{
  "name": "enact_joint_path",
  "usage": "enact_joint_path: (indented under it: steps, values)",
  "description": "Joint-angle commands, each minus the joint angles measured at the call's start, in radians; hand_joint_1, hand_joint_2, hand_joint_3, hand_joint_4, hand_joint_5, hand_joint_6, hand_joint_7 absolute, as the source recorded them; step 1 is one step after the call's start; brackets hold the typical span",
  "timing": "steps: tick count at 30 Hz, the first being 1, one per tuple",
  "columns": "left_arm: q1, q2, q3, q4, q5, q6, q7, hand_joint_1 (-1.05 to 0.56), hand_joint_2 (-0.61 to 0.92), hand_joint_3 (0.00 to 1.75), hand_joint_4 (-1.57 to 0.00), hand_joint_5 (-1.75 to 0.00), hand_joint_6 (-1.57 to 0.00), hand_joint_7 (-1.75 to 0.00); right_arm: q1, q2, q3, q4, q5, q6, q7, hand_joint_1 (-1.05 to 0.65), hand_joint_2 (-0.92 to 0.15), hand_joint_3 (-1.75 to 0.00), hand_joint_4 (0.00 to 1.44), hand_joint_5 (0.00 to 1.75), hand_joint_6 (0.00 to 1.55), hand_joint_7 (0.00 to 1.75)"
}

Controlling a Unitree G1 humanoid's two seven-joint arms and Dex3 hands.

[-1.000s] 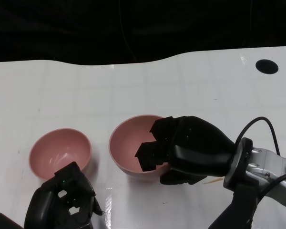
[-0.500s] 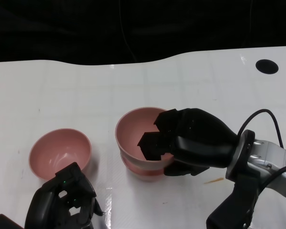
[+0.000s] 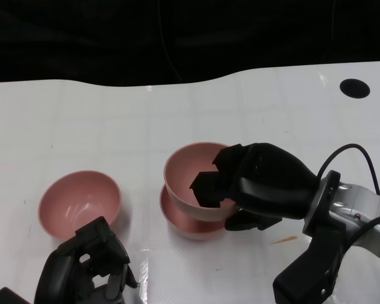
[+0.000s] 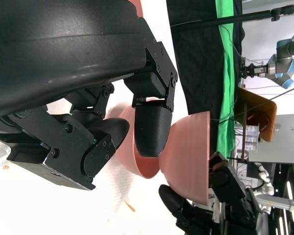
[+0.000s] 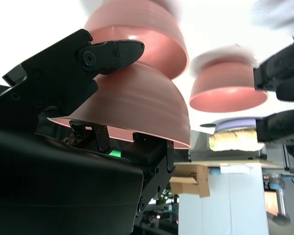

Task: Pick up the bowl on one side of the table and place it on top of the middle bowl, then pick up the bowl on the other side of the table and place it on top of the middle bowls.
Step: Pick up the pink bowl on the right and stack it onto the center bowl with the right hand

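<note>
**Operator:** Since a second ago I've carried the pink bowl [image 3: 193, 171] toward two o'clock. It is now clear of the middle bowl [image 3: 187, 221], tilted and hanging just above it rather than nested. My right hand [image 3: 256, 187] holds it by the rim at the three-o'clock side, with fingers inside the wall and the thumb beneath.

**Spotter:** And the left?

**Operator:** The left hand [image 3: 88, 266] sits at seven o'clock above the table [image 3: 272, 107], fingers curled in with nothing in them, just beside the left bowl [image 3: 80, 201].

**Spotter:** How will these handle?

**Operator:** I'd judge them light, stiff, smooth plastic or melamine, probably slick at the wall. The rim pinch seems right, though a tilted bowl could slide in the grip. For the left one I'd take the near rim the same way.

**Spotter:** Count?

**Operator:** Three pink bowls: one held, one in the middle beneath it, one at nine o'clock. There's also one dark round hole [image 3: 354, 88] in the table at two o'clock.
</note>
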Motion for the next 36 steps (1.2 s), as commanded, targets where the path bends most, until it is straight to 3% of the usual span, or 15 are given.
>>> enact_joint_path:
  steps: [1,31,36]
  values:
    - [0.009,0.007,0.003,-0.006,0.009,-0.002,0.025,-0.02,0.54,1.26,-0.81,-1.75,-0.74,-1.64,-0.016,-0.001,0.017,0.032,-0.022,-0.005,-0.052,-0.14,-0.77,-0.35,0.78,1.75,0.54,1.75]
    - [0.012,-0.006,-0.014,-0.011,0.011,0.009,0.053,-0.02,0.54,1.27,-0.80,-1.75,-0.73,-1.64,-0.090,0.029,0.129,0.198,-0.080,-0.040,-0.201,-0.15,-0.81,-0.22,0.78,1.75,0.55,1.69]
    - [0.017,-0.010,-0.023,-0.011,0.016,0.006,0.066,-0.02,0.56,1.24,-0.80,-1.75,-0.73,-1.62,-0.118,0.031,0.150,0.217,-0.099,-0.035,-0.226,-0.16,-0.82,-0.18,0.77,1.75,0.58,1.56]
